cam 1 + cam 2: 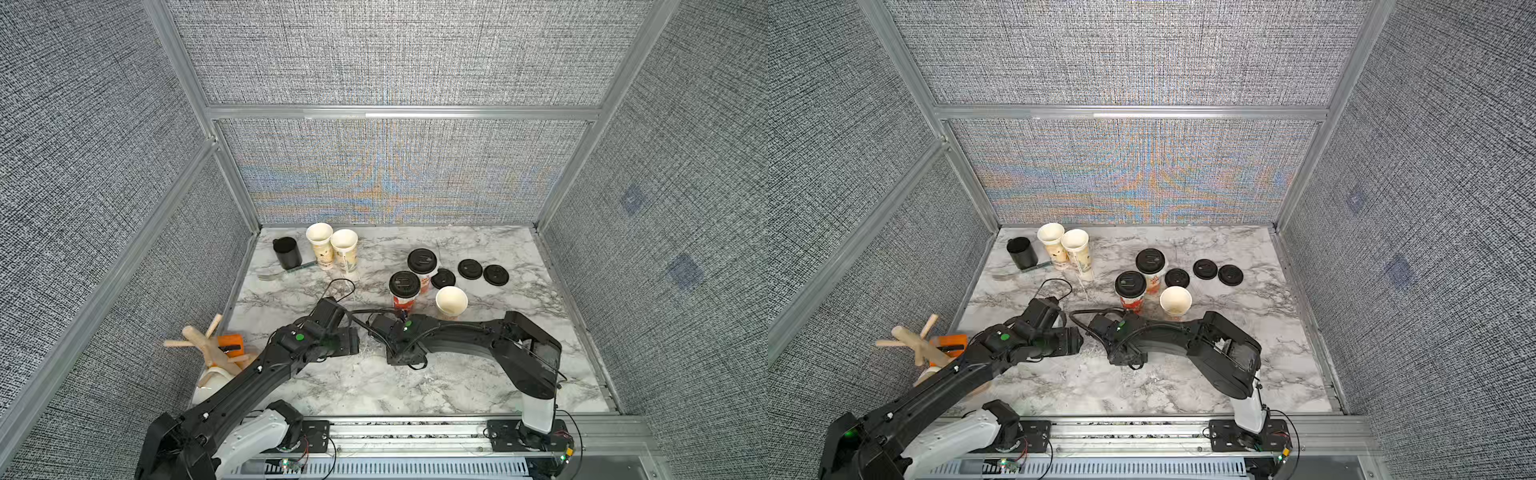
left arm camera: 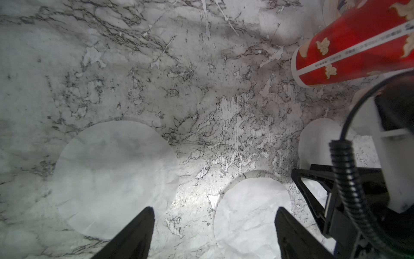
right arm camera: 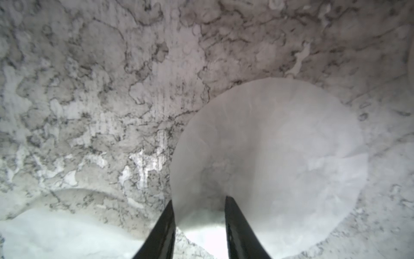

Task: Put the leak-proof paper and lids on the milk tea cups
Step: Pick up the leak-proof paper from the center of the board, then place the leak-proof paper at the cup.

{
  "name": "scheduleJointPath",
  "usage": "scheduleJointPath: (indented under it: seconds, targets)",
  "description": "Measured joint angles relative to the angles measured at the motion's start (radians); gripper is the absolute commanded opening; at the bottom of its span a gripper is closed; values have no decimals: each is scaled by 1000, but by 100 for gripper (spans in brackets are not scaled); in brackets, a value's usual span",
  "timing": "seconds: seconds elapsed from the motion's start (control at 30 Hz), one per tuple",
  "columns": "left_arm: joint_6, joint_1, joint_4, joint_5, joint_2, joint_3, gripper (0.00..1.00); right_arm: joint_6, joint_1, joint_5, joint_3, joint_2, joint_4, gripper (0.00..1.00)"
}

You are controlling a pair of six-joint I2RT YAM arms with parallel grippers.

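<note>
Translucent round sheets of leak-proof paper lie on the marble between my two wrists. My right gripper [image 3: 199,220] has one sheet [image 3: 268,161] by its near edge, which bows up between the narrowed fingers. Open over bare marble, my left gripper [image 2: 214,210] has a large sheet [image 2: 114,179] on one side and a smaller one [image 2: 251,215] on the other. The milk tea cups: two open ones [image 1: 320,239] [image 1: 344,245] at the back left, two under black lids [image 1: 404,291] [image 1: 422,266], one open [image 1: 451,301] mid-table. The red-printed cup [image 2: 349,49] stands just beyond both grippers.
Three loose black lids [image 1: 443,278] [image 1: 470,269] [image 1: 496,274] lie right of the lidded cups. A black mug [image 1: 287,252] and a fork [image 1: 270,275] sit at the back left. A wooden rack [image 1: 208,345] with an orange block [image 1: 230,343] stands at the table's left edge.
</note>
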Motion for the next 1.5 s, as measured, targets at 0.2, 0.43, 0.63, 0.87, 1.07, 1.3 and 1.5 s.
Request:
scheduleJointPath:
  seconds: [0.2, 0.43, 0.63, 0.87, 1.07, 1.3, 1.5]
  targets:
    - [1, 6, -5, -5, -27, -6, 86, -11, -2, 2, -14, 3, 22, 15]
    - [4, 10, -12, -10, -38, -1, 86, -16, 2, 1, -14, -9, 29, 4]
    - [8, 10, -28, -11, -41, 14, 86, -19, 8, -21, -11, -58, -39, 0]
    - [12, 11, -63, -20, -41, 47, 86, -72, 17, -26, 13, -270, -63, 0]
    - [16, 11, -98, -30, -51, 87, 85, -122, 11, 3, 89, -479, -143, 0]
    - [23, 11, -121, -4, -54, 111, 85, -228, -112, 86, 176, -621, -323, 0]
    - [26, 11, -119, 45, -45, 113, 85, -404, -258, 113, 275, -576, -447, 0]
